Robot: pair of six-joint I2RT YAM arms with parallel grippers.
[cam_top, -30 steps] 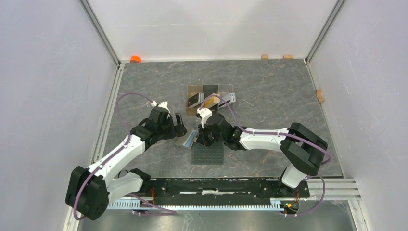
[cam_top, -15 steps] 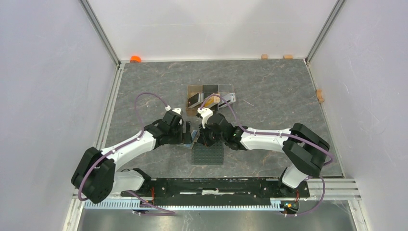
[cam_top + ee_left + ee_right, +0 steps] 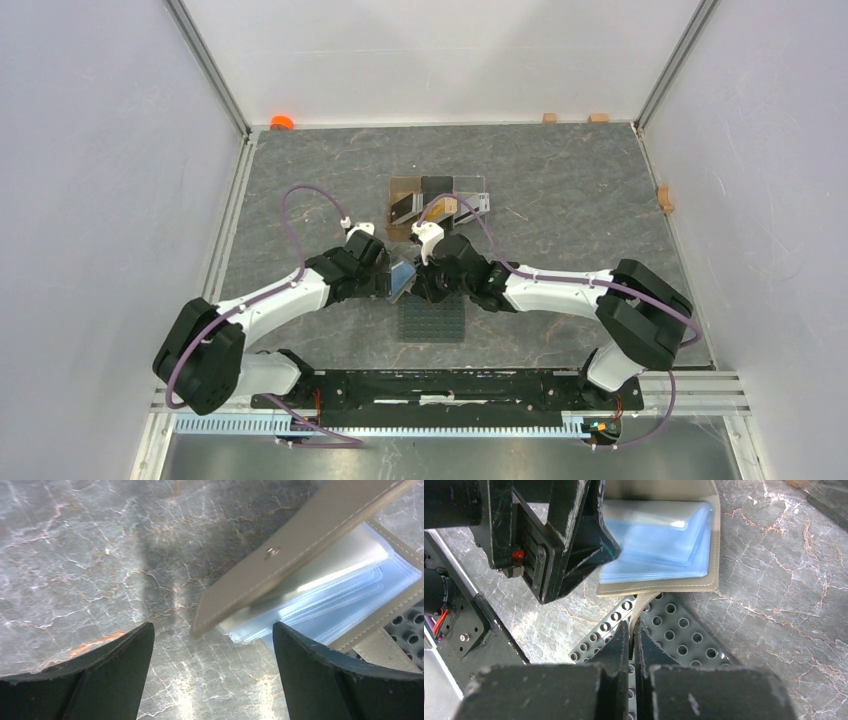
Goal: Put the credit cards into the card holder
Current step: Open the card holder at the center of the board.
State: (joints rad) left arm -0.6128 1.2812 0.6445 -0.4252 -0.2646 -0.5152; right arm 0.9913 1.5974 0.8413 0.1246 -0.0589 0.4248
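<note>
Swung left hand [image 3: 212, 630] in to counter middle; now spread wide, straddling lifted flap of card holder [image 3: 300, 535]. Pinching snap tab with right hand [image 3: 631, 630]. Step: spreading holder open. Next likely: clamp flap, fetch credit cards [image 3: 405, 209] from stand [image 3: 470, 190] nearer far edge.

Taupe card holder [image 3: 659, 586] w/ bluish pockets [image 3: 664, 540]

Ctr tight: left gripper [image 3: 210, 635] & right gripper [image 3: 633, 627] flank card holder [image 3: 659, 540]; studded mat [image 3: 432, 320] just near, clear stand [image 3: 440, 205] just far. Room on table [image 3: 600, 200] far-left & right.
</note>
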